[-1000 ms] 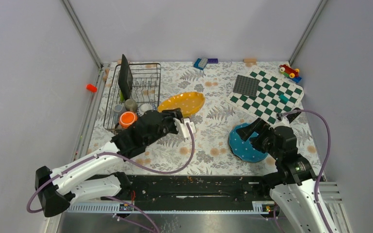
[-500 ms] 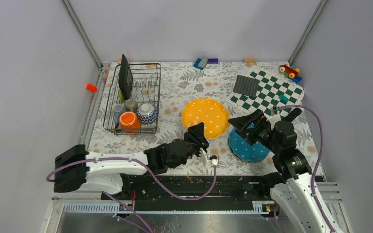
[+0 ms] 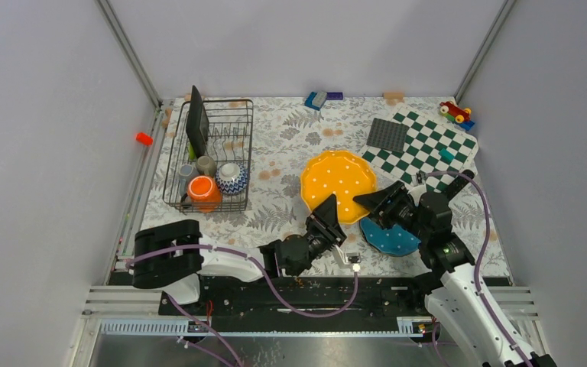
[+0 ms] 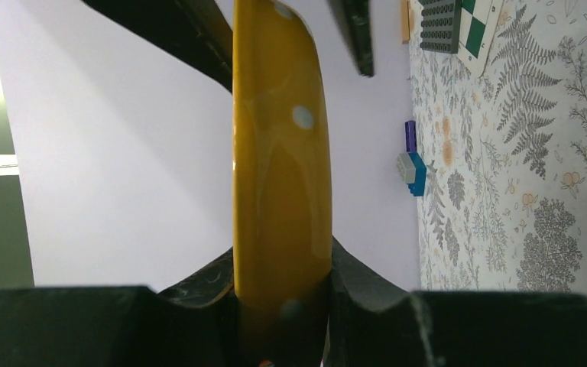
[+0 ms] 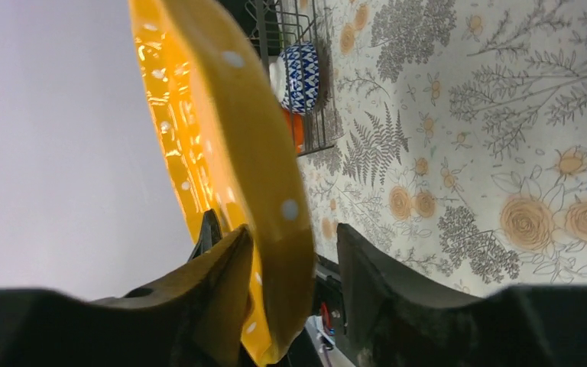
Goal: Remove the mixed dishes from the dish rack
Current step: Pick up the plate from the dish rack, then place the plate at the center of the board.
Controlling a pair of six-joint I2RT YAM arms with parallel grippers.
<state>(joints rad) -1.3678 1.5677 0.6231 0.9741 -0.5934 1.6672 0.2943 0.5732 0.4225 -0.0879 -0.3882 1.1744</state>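
Mid-air handoff, so watch it. Your left jaws are clamped tight on the near rim of the yellow white-dotted plate (image 3: 338,177). The plate hangs tilted above the tabletop (image 3: 290,138), well apart from the dish rack (image 3: 233,130) and near the chequered board (image 3: 428,149). Your right jaws straddle the plate's right rim but are not pinching it. In the right wrist view one finger sits against the plate and the other shows a gap. They stand partly apart and hold nothing.

Risks from here:
- If you release the left jaws before the right ones bite, the plate drops. The blue plate (image 3: 391,240) lies on the tabletop just under the right jaws, so a fall probably hits it and could chip both.
- The glaze looks glossy and the bite is only on the rim. With the plate's weight hanging off one edge, it may slip or swing down once a single arm carries it. Get the right jaws deeper onto the rim.
- With both jaws shut on the plate, any move by either arm twists it and could wrench it out. Keep both arms steady until the left lets go.
- The two sets of jaws sit near each other on the same side of the plate, so the left could clip the right as it backs off.

The rack holds the orange mug (image 3: 201,189), patterned bowl (image 3: 231,179), grey cup (image 3: 206,164) and black square plate (image 3: 196,126), so plenty is left to unload.
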